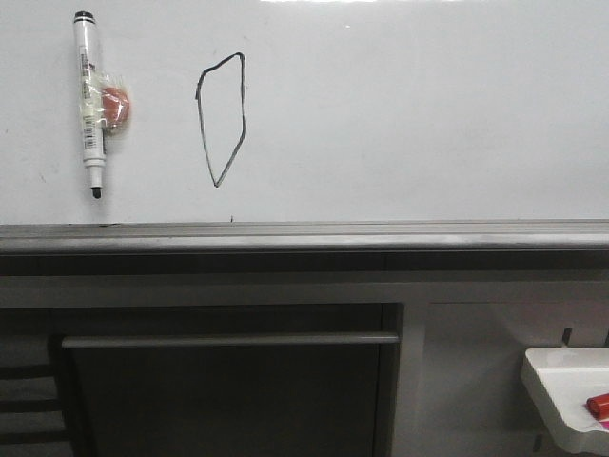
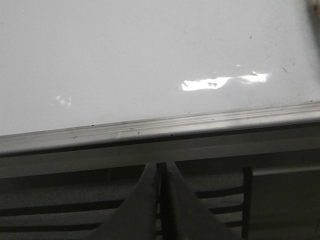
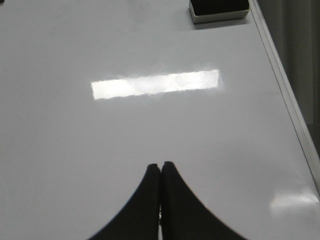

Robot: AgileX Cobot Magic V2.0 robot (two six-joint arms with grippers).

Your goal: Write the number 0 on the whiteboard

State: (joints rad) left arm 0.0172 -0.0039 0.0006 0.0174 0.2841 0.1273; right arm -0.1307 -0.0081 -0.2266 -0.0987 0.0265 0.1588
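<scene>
So you had the marker point(image 1: 93, 103) parked back on the whiteboard point(image 1: 428, 114), hanging tip-down off its red round magnet point(image 1: 116, 107), and neither arm showed in the front view at all. Just beside the pen, on its right, sat the number 0 point(image 1: 222, 119): a thin black closed loop, tall and narrow, pretty angular, flat-ish up top and pinching to a point at the bottom. The line looked joined all the way round, so I'd call the writing done and the step in hand just backing off and parking.

The left gripper point(image 2: 160, 172) was clamped shut on nothing, fingertips pressed together, sitting low with the board's grey lower rail point(image 2: 160, 127) ahead of it and bare white board beyond that. No ink or pen ahead of it in its own camera.

The right gripper point(image 3: 160, 170) was the same deal, pinched closed and empty, with glossy board out in front and what looked like an eraser point(image 3: 219, 10) far ahead of the tips, near the board's edge.

If you were retreating, I'd pull straight back from the surface rather than sweep sideways, since fresh marker smears easily and that loop is the whole result. Also mind the rail with the left one. Off to the far right, low down, was a small white tray point(image 1: 561, 390) with something red in it point(image 1: 598, 405).
</scene>
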